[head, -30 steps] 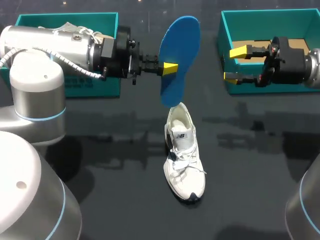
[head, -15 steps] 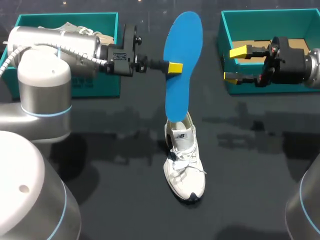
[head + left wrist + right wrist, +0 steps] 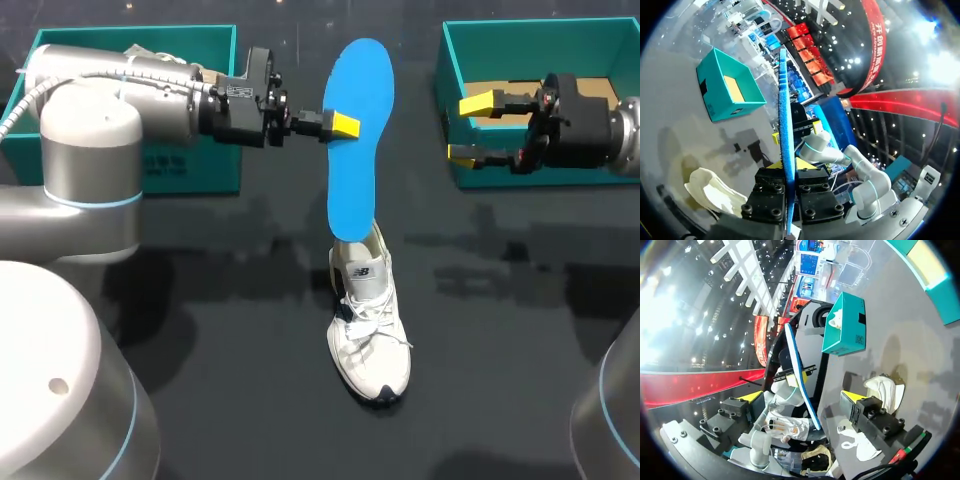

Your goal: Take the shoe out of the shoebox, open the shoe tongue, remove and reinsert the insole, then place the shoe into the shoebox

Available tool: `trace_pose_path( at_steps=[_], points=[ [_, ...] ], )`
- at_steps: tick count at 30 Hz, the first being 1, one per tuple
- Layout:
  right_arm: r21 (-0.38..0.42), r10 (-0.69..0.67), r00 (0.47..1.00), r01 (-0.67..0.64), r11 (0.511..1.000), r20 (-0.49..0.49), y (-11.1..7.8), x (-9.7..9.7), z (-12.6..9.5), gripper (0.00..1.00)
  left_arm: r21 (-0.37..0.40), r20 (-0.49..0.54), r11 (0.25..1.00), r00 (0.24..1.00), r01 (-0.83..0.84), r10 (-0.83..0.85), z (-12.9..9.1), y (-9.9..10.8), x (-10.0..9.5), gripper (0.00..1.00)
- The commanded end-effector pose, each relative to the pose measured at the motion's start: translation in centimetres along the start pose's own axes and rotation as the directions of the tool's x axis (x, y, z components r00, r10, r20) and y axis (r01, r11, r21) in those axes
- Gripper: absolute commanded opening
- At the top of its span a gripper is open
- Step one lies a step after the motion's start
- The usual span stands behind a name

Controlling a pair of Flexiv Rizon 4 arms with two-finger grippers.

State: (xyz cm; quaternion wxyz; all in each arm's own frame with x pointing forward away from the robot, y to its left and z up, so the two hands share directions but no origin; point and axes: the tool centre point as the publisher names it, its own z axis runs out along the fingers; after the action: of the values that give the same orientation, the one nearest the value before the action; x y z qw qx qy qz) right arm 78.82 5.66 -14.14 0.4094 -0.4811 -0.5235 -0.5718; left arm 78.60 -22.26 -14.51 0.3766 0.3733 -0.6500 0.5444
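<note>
The left gripper [image 3: 345,125] was clenched on the blue insole [image 3: 358,185], a yellow-tipped finger on each flat face. In the left wrist view the insole [image 3: 784,110] showed edge-on, running out from between the two fingers [image 3: 805,163]. It was held nearly upright above the middle of the dark table [image 3: 500,380], its broad end raised toward the far edge. Its narrow end hung at the heel opening of the white shoe [image 3: 368,330]; whether it touched the shoe could not be told.

The shoe stood upright on its sole near the middle of the table, heel toward the far edge and toe toward the near edge. It was outside both boxes.

The right gripper [image 3: 468,130] hung released at the near left corner of the teal shoebox [image 3: 540,30] by the table's far right corner. Its fingers stood wide apart with nothing between them. Tan board lined the bottom of that shoebox.

A second teal box [image 3: 190,165] sat by the far left corner, partly hidden under the left arm. Something white [image 3: 837,318] showed inside it in the right wrist view.
</note>
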Motion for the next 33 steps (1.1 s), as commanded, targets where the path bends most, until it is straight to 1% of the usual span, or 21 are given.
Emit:
trace_pose_path(
  at_steps=[1,7,8,11,13,17,19,22,26,28,33],
  points=[
    [-0.001,0.001,1.0,-0.001,1.0,0.003,-0.1,0.0,0.0,1.0,-0.001,-0.027,0.96,0.96,0.28,-0.28,0.4,-0.1,-0.4,0.0],
    [-0.001,0.001,1.0,-0.001,1.0,0.003,-0.1,0.0,0.0,1.0,0.024,-0.027,0.934,0.934,0.356,-0.355,0.7,-0.2,-1.1,0.0],
    [-0.001,0.001,1.0,-0.001,1.0,0.016,-0.2,0.2,-0.1,1.0,0.031,-0.027,0.929,0.93,0.368,-0.367,0.8,-0.2,-1.2,0.0],
    [0.001,0.017,0.997,-0.017,1.0,0.081,-0.2,0.8,-0.5,1.0,0.04,-0.028,0.916,0.916,0.4,-0.399,0.9,-0.2,-1.6,0.0],
    [0.0,0.039,0.989,-0.04,0.999,0.142,-0.2,1.5,-0.8,1.0,0.048,-0.026,0.906,0.908,0.42,-0.419,1.0,-0.2,-1.7,0.0],
    [-0.005,0.091,0.957,-0.094,0.996,0.275,-0.1,2.8,-1.6,1.0,0.058,-0.024,0.903,0.905,0.426,-0.425,1.3,-0.2,-2.0,0.0],
    [-0.011,0.112,0.928,-0.116,0.993,0.356,-0.1,3.6,-1.9,1.0,0.059,-0.022,0.902,0.904,0.429,-0.428,1.4,-0.1,-2.1,0.0],
    [-0.019,0.146,0.87,-0.155,0.988,0.471,0.1,4.7,-2.1,1.0,0.067,-0.019,0.897,0.9,0.437,-0.436,1.5,0.0,-2.3,0.0],
    [-0.031,0.174,0.787,-0.193,0.981,0.592,0.3,6.0,-2.1,1.0,0.079,-0.016,0.891,0.894,0.447,-0.447,1.7,0.0,-2.7,0.0],
    [-0.042,0.189,0.737,-0.213,0.976,0.649,0.4,6.6,-2.1,1.0,0.085,-0.015,0.888,0.891,0.453,-0.453,1.8,0.0,-2.8,0.0],
    [-0.054,0.179,0.61,-0.218,0.974,0.772,0.7,8.0,-1.3,1.0,0.093,-0.017,0.879,0.884,0.467,-0.467,2.0,0.2,-2.9,0.0]
  ],
)
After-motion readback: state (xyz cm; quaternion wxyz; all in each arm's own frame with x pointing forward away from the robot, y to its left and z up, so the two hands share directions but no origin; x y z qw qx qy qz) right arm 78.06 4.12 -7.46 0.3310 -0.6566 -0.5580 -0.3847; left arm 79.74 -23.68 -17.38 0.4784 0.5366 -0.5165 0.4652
